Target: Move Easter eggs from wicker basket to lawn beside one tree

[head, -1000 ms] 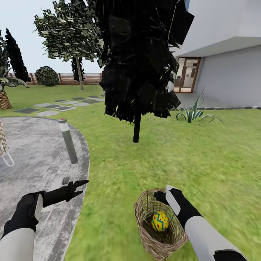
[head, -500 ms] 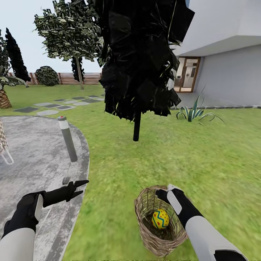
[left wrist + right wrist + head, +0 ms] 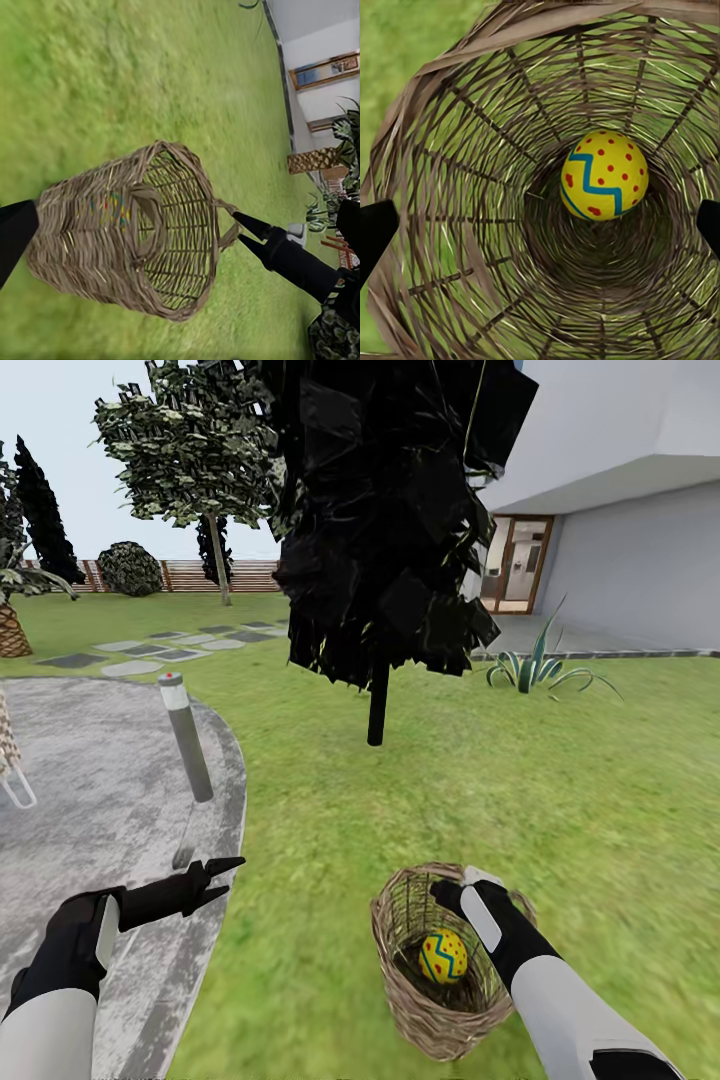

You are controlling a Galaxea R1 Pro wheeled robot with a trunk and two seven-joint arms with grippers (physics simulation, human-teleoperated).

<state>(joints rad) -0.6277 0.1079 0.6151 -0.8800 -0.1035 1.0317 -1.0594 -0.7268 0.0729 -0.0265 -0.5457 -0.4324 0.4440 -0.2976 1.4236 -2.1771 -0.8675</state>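
A round wicker basket (image 3: 412,1000) stands on the lawn (image 3: 560,790) just in front of me. One yellow Easter egg (image 3: 443,956) with a blue zigzag and red dots lies at its bottom, plain in the right wrist view (image 3: 604,175). My right gripper (image 3: 452,892) hovers open at the basket's far right rim, fingers apart, above the egg and not touching it. Over the paving to the left, my left gripper (image 3: 228,878) is open and holds nothing. Far back on the left stands a tree (image 3: 220,565) with a pale slender trunk.
A black-leaved tree (image 3: 377,710) rises mid-lawn beyond the basket. Grey paving (image 3: 90,790) with a short bollard (image 3: 187,740) lies to the left. There is a palm (image 3: 12,630) at the far left. A spiky plant (image 3: 535,672) and the house wall (image 3: 640,570) are at the right.
The scenery has slid slightly upward, so the camera moved. The basket and the egg have slid up with it, while both grippers keep almost the same places in view.
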